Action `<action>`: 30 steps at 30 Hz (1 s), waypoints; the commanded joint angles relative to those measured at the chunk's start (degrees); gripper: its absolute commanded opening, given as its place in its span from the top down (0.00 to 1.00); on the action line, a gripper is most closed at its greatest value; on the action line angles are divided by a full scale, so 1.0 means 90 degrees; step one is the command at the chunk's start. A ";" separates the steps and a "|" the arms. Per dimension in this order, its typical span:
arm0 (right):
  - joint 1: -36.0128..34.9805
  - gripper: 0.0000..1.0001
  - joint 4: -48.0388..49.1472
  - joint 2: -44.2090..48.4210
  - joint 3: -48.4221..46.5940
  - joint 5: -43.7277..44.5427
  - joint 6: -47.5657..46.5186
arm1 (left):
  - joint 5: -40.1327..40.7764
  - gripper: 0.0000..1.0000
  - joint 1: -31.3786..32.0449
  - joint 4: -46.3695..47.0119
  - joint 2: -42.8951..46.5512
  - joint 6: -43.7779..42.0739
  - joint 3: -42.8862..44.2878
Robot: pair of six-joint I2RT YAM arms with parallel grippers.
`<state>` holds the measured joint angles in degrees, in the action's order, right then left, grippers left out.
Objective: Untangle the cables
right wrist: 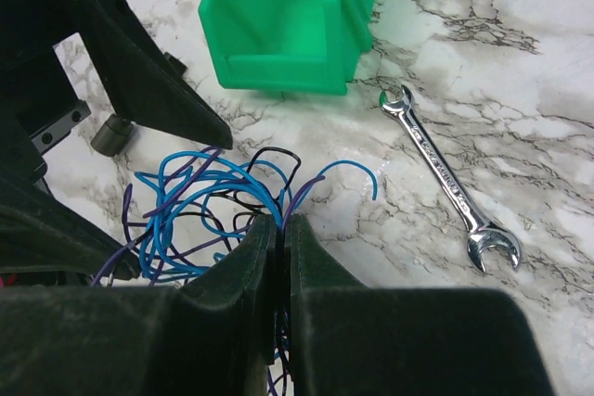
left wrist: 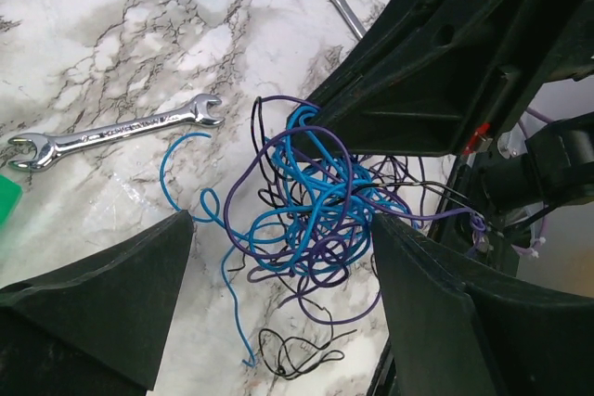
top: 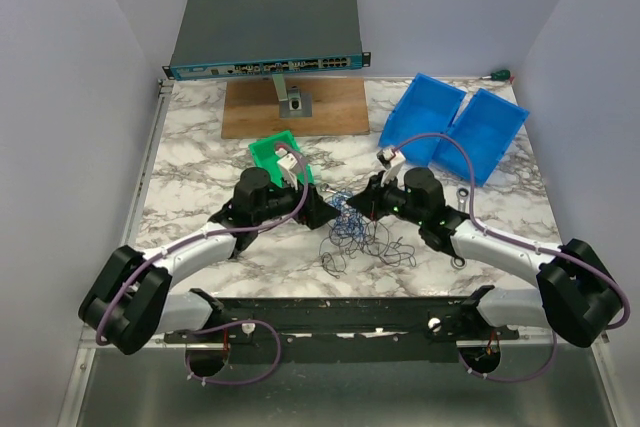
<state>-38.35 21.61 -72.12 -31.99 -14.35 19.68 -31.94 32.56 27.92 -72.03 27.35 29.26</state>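
Observation:
The cables [top: 352, 219] are a palm-sized tangle of thin blue, purple and black wires held above the marble table [top: 200, 172], between my two grippers. My left gripper [top: 325, 212] is open. In the left wrist view its fingers [left wrist: 139, 275] stand either side of the tangle [left wrist: 316, 201], above the table. My right gripper [top: 364, 203] is shut on a few wires at the tangle's edge, with blue and purple strands coming out of the closed fingertips [right wrist: 281, 227]. A loose black wire [left wrist: 292, 354] lies apart near the tangle.
A silver open-end wrench [left wrist: 121, 132] lies behind the tangle and shows in the right wrist view [right wrist: 445, 178]. A ratchet wrench [left wrist: 339, 2] lies off to the right. A green bin [top: 272, 152], two blue bins [top: 450, 125], a wooden board [top: 250, 112] and a network switch [top: 268, 32] stand behind.

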 commanded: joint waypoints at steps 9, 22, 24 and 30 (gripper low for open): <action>-0.0064 0.99 -0.0087 0.0034 -0.0255 0.0260 -0.0075 | 0.0682 0.15 -0.0170 0.0407 0.1118 0.0426 -0.0609; -0.0225 0.99 -0.0282 -0.0104 -0.0383 0.0601 -0.0165 | 0.0078 0.26 0.0068 -0.0594 -0.0234 0.0020 0.0484; -0.0248 0.99 -0.0269 -0.0096 -0.0387 0.0649 -0.0174 | 0.0086 0.29 0.0084 -0.0813 -0.0372 -0.0055 0.0624; -0.0295 0.99 -0.0472 -0.0162 -0.0520 0.0825 -0.0244 | 0.0135 0.32 0.0228 -0.1308 -0.0776 -0.0254 0.0968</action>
<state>-40.36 18.44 -73.12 -34.52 -9.17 18.65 -30.48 33.39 21.04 -77.10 27.81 35.70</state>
